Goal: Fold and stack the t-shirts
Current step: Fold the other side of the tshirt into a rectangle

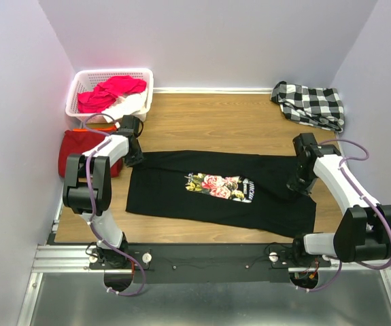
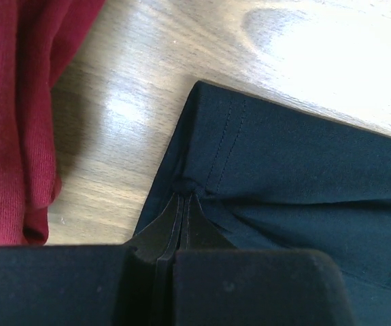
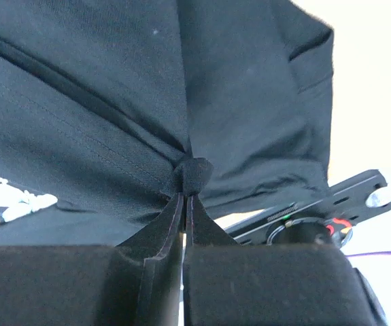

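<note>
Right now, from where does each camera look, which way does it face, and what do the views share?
Top external: above and behind the arms, facing down on the table; left arm and right arm show.
Left wrist: on the left arm, facing along its shut jaws at a black t-shirt corner, beside the dark-red t-shirt.
Right wrist: on the right arm, facing along its jaws pinching the black t-shirt.
Shared: all three see the black t-shirt.

Rose-printed black tee [image 1: 222, 204], dark-red tee [image 1: 71, 144]
</note>
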Motion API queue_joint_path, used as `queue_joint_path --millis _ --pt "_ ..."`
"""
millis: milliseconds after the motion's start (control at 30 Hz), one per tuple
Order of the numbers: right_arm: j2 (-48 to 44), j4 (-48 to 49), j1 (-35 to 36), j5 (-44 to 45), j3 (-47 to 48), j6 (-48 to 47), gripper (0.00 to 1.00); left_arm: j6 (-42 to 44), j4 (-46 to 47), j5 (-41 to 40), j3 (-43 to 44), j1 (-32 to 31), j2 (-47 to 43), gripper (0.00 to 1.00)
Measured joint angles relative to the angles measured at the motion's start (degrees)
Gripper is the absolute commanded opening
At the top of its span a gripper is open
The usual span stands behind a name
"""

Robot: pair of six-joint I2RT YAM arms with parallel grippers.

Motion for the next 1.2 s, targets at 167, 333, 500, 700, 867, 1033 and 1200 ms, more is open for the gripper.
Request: queue_joint_path --millis 167,333,500,700,867,1033,1200 --pt "-0.52 -1.09 0.00 -2.23 -0.90 1.57 0.23 -0.76 0.07 0.00 -0.74 0.02 -0.63 0.00" --pt "-1.86 -2.97 0.00 -3.74 -1.03 2.89 0.34 -0.76 -1.44 -0.46 -1.25 0.02 -1.51 0.04" --pt "-3.61 -4.79 0.00 -4.63 -1.03 3.89 0.36 -0.48 -4.66 -2.01 -1.44 0.02 -3.41 0.13" --pt "-1.55 -4.24 0.00 -4.57 0.46 3.34 0.37 -0.04 -5.99 -2.80 -1.38 0.02 -5.29 0.17" --pt "4.63 -0.55 0.00 -3.96 4.04 2.80 0.37 0.42 -7.76 -3.89 0.00 0.00 -6.47 0.17" --pt "11.41 4.37 0.00 -3.34 7.98 2.25 0.37 0.83 -8.35 -4.20 2.47 0.00 -8.35 0.17" --pt "16.33 8.28 0.00 -3.26 9.11 1.27 0.37 0.90 -10.03 -6.03 2.73 0.00 -10.99 0.17"
